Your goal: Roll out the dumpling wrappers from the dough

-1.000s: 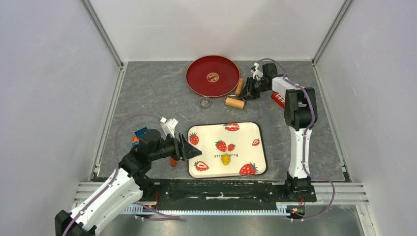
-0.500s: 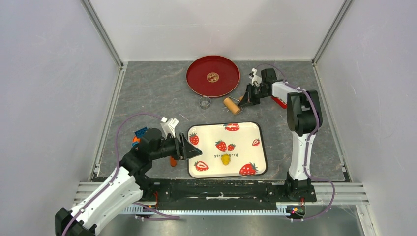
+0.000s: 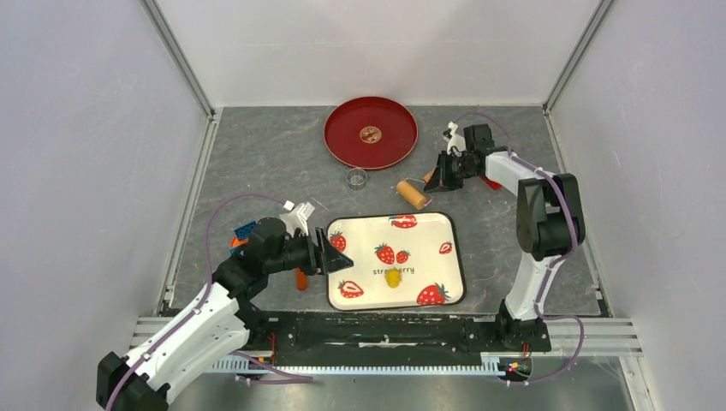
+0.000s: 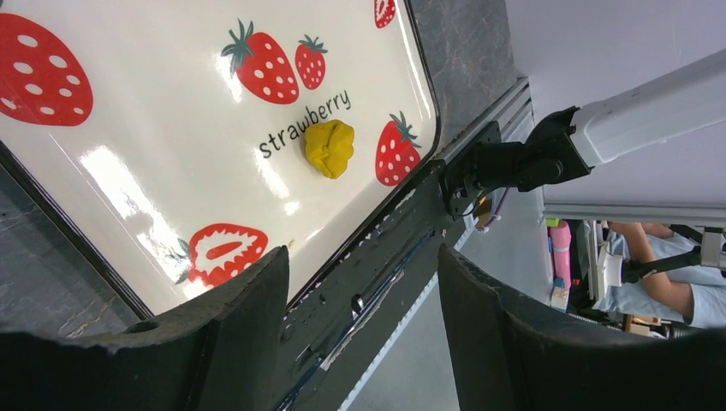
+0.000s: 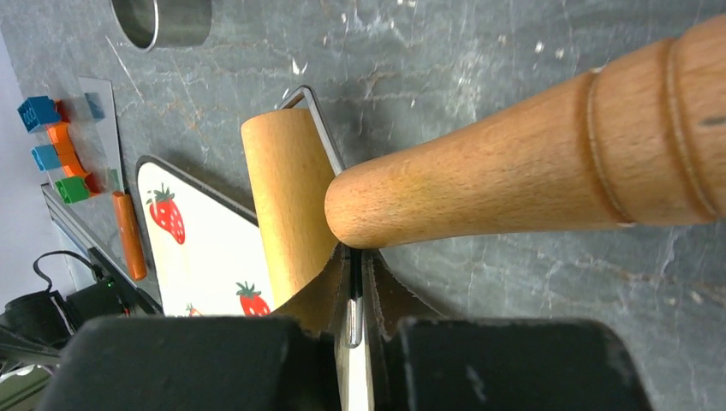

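Observation:
A lump of yellow dough [image 3: 393, 276] [image 4: 330, 147] lies on the strawberry tray [image 3: 428, 235], near its front edge. No dumpling wrapper sits in the red plate [image 3: 347, 145] at the back. My right gripper [image 3: 437, 177] [image 5: 355, 257] is shut on the thin metal frame of the wooden roller, just under its handle [image 5: 531, 163]. The roller's drum [image 3: 412, 193] [image 5: 287, 205] lies slanted, just behind the tray's far edge. My left gripper [image 3: 338, 257] [image 4: 361, 257] is open and holds nothing, by the tray's left side.
A small metal ring [image 3: 357, 178] [image 5: 163, 19] stands left of the roller. Coloured blocks [image 3: 244, 231] [image 5: 51, 137] and an orange stick [image 3: 301, 280] [image 5: 130, 233] lie left of the tray. A red object [image 3: 490, 181] lies under the right arm.
My right gripper has closed on the roller's frame and drawn back to the right. The roller has swung round and slid towards the tray. The left arm has barely shifted.

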Robot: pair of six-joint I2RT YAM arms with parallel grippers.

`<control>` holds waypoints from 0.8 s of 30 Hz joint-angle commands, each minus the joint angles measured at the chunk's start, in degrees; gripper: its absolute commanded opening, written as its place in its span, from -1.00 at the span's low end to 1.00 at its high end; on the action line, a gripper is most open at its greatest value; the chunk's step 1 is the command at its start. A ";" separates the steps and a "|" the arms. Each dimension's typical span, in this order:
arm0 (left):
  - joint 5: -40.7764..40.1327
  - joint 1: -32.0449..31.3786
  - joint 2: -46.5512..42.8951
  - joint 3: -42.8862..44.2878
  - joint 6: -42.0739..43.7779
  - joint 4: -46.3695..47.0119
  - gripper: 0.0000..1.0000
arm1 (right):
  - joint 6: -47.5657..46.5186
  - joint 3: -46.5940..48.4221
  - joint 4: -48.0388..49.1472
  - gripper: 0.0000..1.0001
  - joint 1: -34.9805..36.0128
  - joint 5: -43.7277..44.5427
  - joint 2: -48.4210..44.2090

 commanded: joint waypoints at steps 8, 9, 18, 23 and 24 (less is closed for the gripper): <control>-0.20 0.09 0.16 2.47 1.63 -0.04 0.37 | 2.13 -10.06 4.79 -1.00 -0.18 -1.38 -16.15; -0.20 0.07 0.17 2.47 1.54 -0.12 0.37 | 2.07 -10.98 4.79 -1.00 -0.20 -1.40 -17.42; 0.25 -0.06 2.47 3.16 1.28 0.04 0.37 | 0.37 -24.00 3.97 -1.00 -0.13 0.20 -29.64; 1.37 -0.01 6.55 3.99 1.12 1.27 0.37 | -0.51 -32.29 3.57 -1.00 -0.17 1.56 -34.86; 1.61 -0.08 7.40 4.14 0.96 1.94 0.37 | -0.63 -34.04 3.69 -1.00 -0.17 1.35 -35.82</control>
